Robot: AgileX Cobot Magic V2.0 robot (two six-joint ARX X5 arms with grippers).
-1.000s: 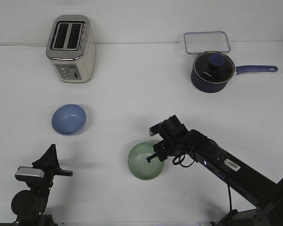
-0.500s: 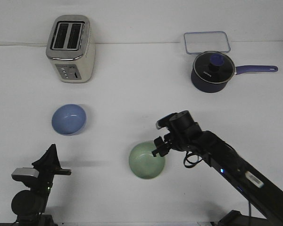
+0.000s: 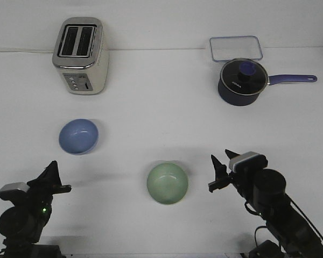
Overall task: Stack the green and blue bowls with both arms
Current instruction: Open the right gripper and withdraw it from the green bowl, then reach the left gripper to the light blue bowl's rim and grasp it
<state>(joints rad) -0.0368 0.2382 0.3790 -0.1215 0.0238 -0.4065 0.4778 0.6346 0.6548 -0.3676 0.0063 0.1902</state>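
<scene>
Over a broad white desk, taking in the whole spread. Up by the far-left corner, a cream two-slot toaster. Over toward the far-right corner, a dark blue lidded saucepan, handle pointing at the right edge, with a clear rectangular tray just behind it. No part in this job for any of them.

Now to the bowls. Blue bowl upright on the left half of the desk, roughly midway between far and near edges. Green bowl upright too, close to the middle of the near edge. Well apart from each other, both empty, nothing stacked yet.

Down at the near-right corner, the right tool: fingers spread, gripping nothing, hovering just beside the green bowl on its right, not touching it. Down at the near-left corner, the left tool: raised, near the blue bowl but clear of it, carrying nothing. Seen almost edge-on from here, so spread or pressed together cannot be told.

Reads as the right tool drawing back from the green bowl, with both bowls waiting on the desk. Next move calls for one tool closing in on a rim: spread fingers straddling the thin wall, a firm pinch, a clean lift. Then a carry across the gap, centred over the other bowl, and a gentle lowering to nest. Smooth and round, so likely to skate away from a nudge.
</scene>
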